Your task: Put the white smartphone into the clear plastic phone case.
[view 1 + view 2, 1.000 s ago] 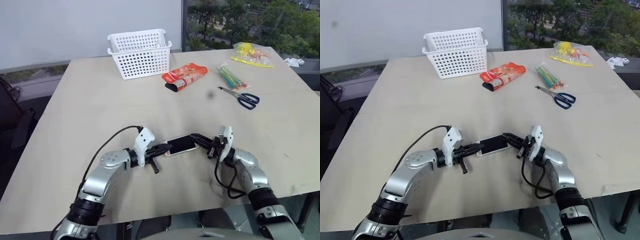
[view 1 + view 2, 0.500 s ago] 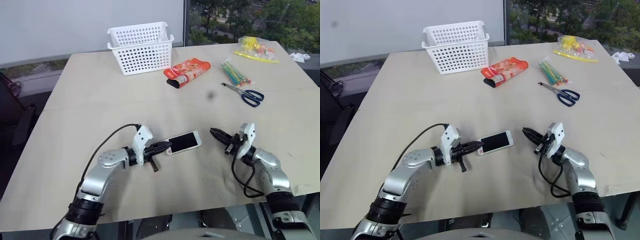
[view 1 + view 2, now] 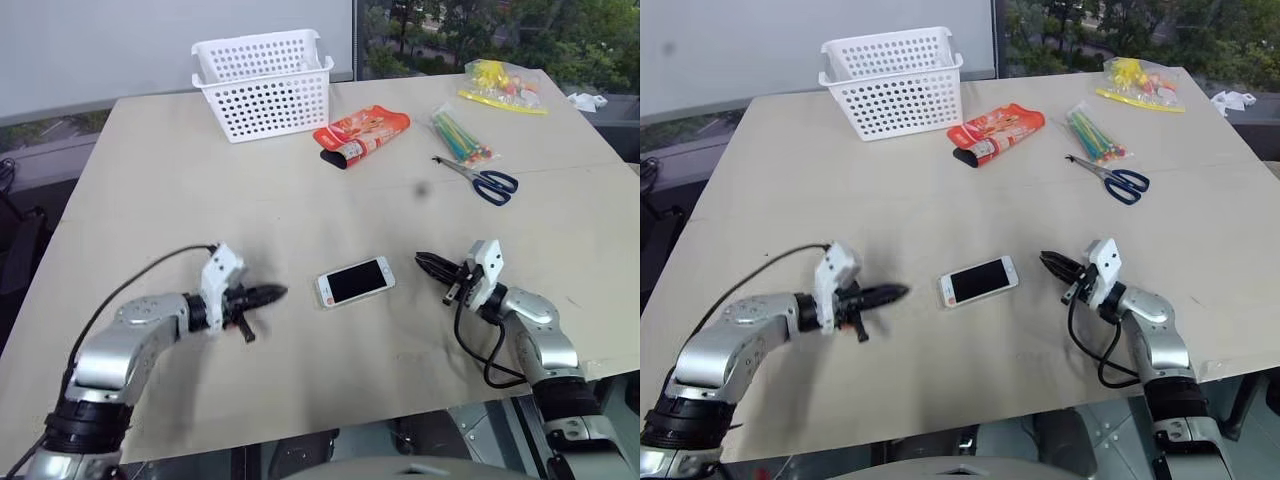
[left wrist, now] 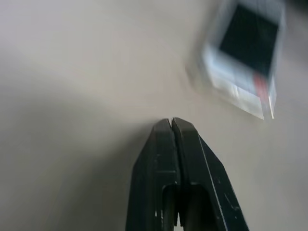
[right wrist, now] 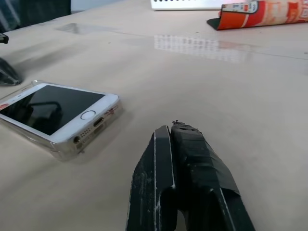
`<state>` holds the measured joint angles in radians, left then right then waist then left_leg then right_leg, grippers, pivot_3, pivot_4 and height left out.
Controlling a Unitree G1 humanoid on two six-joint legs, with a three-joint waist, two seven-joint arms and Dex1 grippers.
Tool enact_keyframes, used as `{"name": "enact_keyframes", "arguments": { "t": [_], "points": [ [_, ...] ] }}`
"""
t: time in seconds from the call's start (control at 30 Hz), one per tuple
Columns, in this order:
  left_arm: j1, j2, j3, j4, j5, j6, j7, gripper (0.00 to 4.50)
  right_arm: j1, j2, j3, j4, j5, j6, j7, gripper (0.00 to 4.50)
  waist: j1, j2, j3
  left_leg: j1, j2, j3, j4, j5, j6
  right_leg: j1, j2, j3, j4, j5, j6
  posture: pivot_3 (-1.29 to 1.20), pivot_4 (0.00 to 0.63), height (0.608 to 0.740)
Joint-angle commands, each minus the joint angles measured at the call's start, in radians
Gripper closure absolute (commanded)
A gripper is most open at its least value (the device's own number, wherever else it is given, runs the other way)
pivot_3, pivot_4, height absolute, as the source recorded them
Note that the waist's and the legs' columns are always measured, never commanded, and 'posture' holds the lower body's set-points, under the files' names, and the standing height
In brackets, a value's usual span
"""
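White smartphone (image 3: 355, 281) looks seated in the clear plastic phone case (image 5: 60, 149) mid-tabletop (image 3: 300, 200). Left tool (image 3: 268, 294) at 9 o'clock, right tool (image 3: 425, 264) at 3, both pressed together and empty. Best move: check the corners before leaving.

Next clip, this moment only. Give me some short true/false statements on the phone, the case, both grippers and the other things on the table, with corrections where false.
1. The phone lies screen up on the table. True.
2. The left gripper holds the phone. False: it is shut on nothing, clear of the phone's end.
3. The phone sits in the clear case. True: a transparent rim shows around its edge.
4. The right gripper is open. False: its fingers are pressed together, apart from the phone.
5. The scissors lie inside the basket. False: they lie on the table by the coloured sticks.
6. An orange pouch lies beside the basket. True.
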<state>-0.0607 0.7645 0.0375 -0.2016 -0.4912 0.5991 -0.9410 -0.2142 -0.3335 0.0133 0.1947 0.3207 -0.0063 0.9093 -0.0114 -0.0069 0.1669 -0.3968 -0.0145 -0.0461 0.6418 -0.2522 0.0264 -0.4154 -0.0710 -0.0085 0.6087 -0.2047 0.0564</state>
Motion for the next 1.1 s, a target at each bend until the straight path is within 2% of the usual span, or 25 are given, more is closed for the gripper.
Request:
{"name": "enact_keyframes", "arguments": {
  "t": [0.03, 0.23, 0.63, 0.8, 1.0, 1.1],
  "points": [
    [-0.020, -0.037, -0.069, -0.036, 0.018, 0.004, 0.003, 4.50, 0.010, -0.001, 0.040, -0.054, 0.007, 0.034, 0.028, 4.44, 0.002, 0.001, 0.000, 0.000, 0.000, 0.000, 0.000, 0.000, 0.000, 0.000, 0.000, 0.000, 0.000, 0.000, 0.000, 0.00, 0.150, 0.740],
    [-0.092, -0.129, -0.135, 0.009, 0.069, -0.012, 0.055, 4.50, -0.004, -0.018, 0.090, -0.061, -0.043, 0.049, 0.025, 4.44, 0.003, 0.000, 0.000, 0.000, -0.001, 0.000, 0.001, 0.000, -0.001, 0.001, 0.000, 0.000, 0.001, 0.002, 0.003, 0.00, 0.150, 0.740],
    [-0.105, -0.160, -0.146, 0.041, 0.116, -0.038, 0.069, 4.50, -0.048, 0.003, 0.200, -0.080, -0.127, 0.045, 0.053, 4.44, 0.000, 0.000, 0.000, 0.002, 0.000, 0.000, 0.008, 0.001, -0.001, 0.002, 0.001, 0.001, 0.008, 0.001, 0.001, 0.00, 0.150, 0.740],
    [-0.101, -0.176, -0.149, 0.035, 0.126, -0.039, 0.067, 4.50, -0.083, 0.022, 0.253, -0.069, -0.220, 0.028, 0.030, 4.44, -0.002, 0.000, 0.000, 0.008, 0.000, 0.004, 0.008, 0.001, -0.001, 0.002, 0.001, 0.004, 0.016, 0.000, 0.000, 0.00, 0.150, 0.740],
    [-0.104, -0.164, -0.117, 0.036, 0.129, -0.043, 0.059, 4.50, -0.079, 0.022, 0.224, -0.076, -0.243, 0.029, 0.010, 4.44, -0.004, 0.000, 0.000, 0.014, 0.002, 0.008, 0.008, 0.001, -0.001, 0.004, 0.005, 0.009, 0.017, -0.001, 0.002, 0.00, 0.150, 0.740],
    [-0.116, -0.126, -0.049, 0.056, 0.116, -0.047, 0.048, 4.50, -0.063, -0.003, 0.175, -0.080, -0.235, 0.026, -0.011, 4.44, -0.004, -0.001, 0.000, 0.014, 0.003, 0.009, 0.008, 0.001, -0.001, 0.003, 0.006, 0.011, 0.018, -0.001, 0.001, 0.00, 0.150, 0.740]
  ]
}}
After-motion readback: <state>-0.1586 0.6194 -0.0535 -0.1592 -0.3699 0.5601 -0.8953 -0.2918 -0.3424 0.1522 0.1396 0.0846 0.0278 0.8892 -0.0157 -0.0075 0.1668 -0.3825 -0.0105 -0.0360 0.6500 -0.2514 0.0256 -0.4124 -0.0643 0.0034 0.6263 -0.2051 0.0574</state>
